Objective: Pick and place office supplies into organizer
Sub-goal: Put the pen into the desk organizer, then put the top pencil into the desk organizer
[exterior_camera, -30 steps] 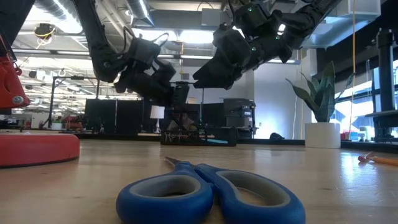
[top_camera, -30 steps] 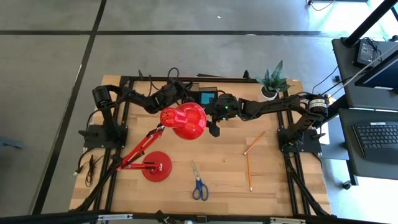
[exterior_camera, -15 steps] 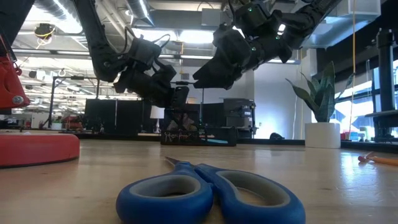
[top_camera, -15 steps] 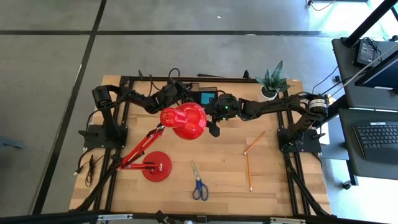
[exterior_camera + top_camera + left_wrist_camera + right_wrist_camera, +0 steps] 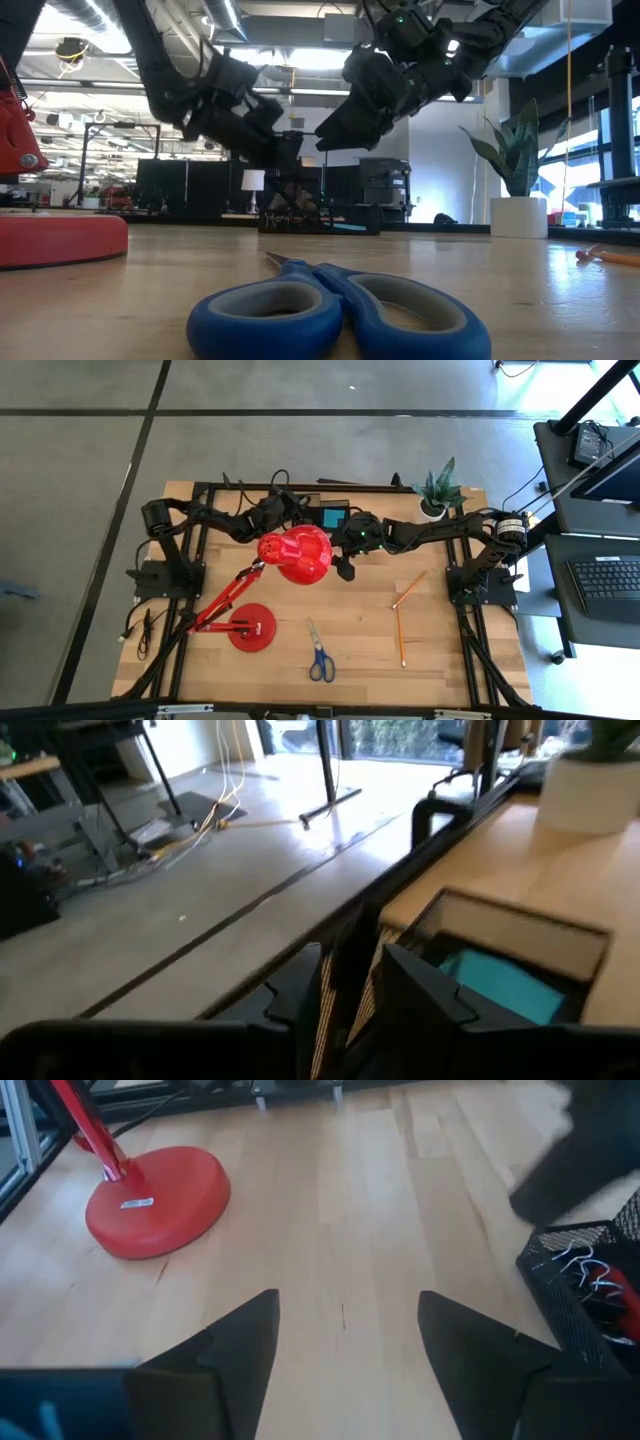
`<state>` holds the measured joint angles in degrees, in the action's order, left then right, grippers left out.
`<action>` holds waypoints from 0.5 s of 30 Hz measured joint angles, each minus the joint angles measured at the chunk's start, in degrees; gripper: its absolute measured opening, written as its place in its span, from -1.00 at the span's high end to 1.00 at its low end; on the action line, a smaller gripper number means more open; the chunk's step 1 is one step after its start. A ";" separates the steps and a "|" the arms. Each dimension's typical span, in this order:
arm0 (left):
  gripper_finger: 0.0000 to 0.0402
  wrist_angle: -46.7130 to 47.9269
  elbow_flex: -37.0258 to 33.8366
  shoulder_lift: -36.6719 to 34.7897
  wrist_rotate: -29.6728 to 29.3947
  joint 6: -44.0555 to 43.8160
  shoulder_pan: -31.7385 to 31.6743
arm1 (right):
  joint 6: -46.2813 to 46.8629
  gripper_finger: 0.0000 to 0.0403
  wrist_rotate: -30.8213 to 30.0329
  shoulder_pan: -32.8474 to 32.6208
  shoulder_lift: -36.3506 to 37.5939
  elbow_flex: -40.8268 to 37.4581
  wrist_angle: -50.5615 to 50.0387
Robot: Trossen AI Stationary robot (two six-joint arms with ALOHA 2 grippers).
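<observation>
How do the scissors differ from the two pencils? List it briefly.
The scissors have blue handles; the pencils are thin wood. The scissors lie front-centre; the pencils lie farther right. The scissors are one piece, blades together; the pencils are two sticks, angled apart. Both lie loose on the table, untouched: the left claw and right claw hover near the organizer.

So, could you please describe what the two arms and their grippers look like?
Both arms are dark, jointed, with black cables along them. The right arm shows small green lights near its wrist. The right gripper has two broad, wedge-shaped black jaws; the left gripper has similar dark angular ones.
</observation>
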<state>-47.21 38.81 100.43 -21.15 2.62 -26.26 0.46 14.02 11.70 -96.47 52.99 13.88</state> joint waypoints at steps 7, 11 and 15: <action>0.48 8.91 0.04 -10.10 -0.42 -0.07 1.52 | 2.32 -0.20 0.00 0.00 0.25 0.00 -0.51; 0.48 15.87 0.04 -14.43 0.70 -1.69 3.02 | 7.81 -0.20 0.00 0.11 2.95 0.04 -7.54; 0.48 19.58 0.00 -15.46 3.03 -1.82 4.80 | 15.72 -0.20 -1.36 0.07 8.08 0.11 -22.03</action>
<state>-27.63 38.81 84.97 -18.12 0.80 -21.45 16.17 12.66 11.77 -88.38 53.10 -8.15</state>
